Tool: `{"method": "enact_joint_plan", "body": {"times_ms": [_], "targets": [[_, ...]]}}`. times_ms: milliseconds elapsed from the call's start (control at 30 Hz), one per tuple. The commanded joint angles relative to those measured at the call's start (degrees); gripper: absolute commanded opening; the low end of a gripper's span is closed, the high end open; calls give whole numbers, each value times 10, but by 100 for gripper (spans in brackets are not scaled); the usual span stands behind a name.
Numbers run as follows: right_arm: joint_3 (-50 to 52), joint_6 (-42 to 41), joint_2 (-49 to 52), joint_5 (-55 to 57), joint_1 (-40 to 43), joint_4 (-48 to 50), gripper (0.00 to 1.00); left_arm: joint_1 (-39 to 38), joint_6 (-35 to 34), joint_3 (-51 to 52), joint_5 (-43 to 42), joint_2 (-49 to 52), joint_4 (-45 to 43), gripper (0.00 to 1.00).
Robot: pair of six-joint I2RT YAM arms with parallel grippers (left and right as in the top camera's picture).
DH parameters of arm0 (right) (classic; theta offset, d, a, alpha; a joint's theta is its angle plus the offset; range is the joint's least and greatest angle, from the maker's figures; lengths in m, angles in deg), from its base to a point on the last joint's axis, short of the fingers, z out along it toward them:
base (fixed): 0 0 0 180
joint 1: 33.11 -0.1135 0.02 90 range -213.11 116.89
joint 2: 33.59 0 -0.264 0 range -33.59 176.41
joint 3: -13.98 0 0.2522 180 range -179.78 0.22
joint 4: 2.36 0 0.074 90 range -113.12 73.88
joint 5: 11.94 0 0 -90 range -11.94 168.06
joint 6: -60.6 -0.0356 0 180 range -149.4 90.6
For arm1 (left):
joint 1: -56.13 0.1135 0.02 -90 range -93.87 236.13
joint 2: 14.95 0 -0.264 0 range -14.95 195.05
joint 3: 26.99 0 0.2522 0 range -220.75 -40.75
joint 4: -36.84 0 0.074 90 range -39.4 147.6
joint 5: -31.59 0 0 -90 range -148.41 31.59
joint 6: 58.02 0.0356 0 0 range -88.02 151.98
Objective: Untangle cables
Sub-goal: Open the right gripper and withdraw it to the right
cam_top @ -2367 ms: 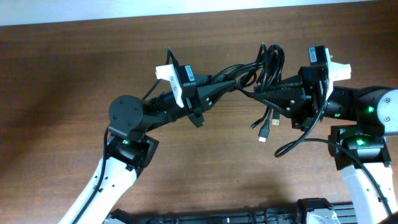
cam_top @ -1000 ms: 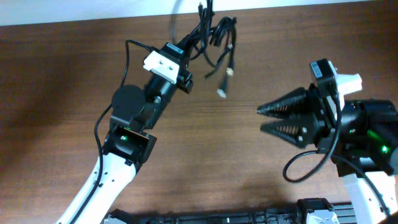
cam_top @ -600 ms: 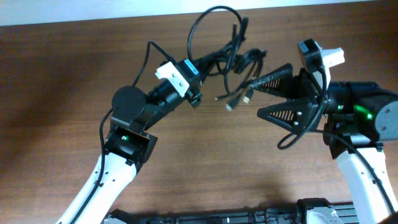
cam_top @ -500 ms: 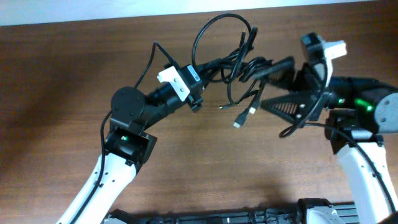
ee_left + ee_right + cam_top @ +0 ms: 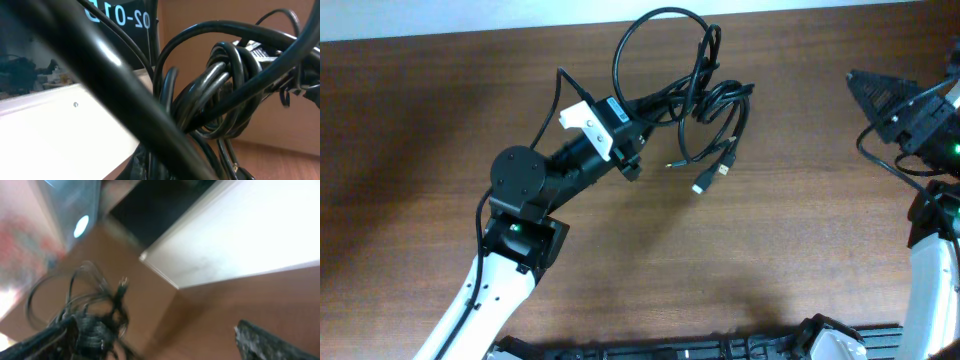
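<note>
The cables [image 5: 712,98] form one black tangle lifted off the brown table [image 5: 420,120]. A big loop rises toward the far edge and two plug ends [image 5: 703,186] dangle below. My left gripper [image 5: 658,102] is shut on the tangle's left side. In the left wrist view the cables [image 5: 220,100] fill the frame and hide the fingers. My right gripper [image 5: 863,100] stands wide open at the far right, well apart from the tangle, with nothing in it. The blurred right wrist view shows the cables [image 5: 85,320] ahead at the left and the right gripper [image 5: 155,345] open.
A white strip [image 5: 470,15] runs along the table's far edge. Dark equipment [image 5: 670,350] lies along the front edge. The right arm's own thick wire [image 5: 885,160] hangs beside its wrist.
My right gripper opened, let go of the tangle and drew back to the far right. The left gripper kept the whole tangle and shifted slightly left.
</note>
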Motion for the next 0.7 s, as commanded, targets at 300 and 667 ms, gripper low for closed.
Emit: {"method": "enact_joint_plan", "body": {"times_ms": [300, 667], "targets": [[-3, 760, -124, 288, -195, -350, 99, 0, -17, -1, 5, -13, -3, 0], [-3, 832, -164, -23, -214, -229, 84, 0, -16, -1, -148, -13, -2, 0]]}}
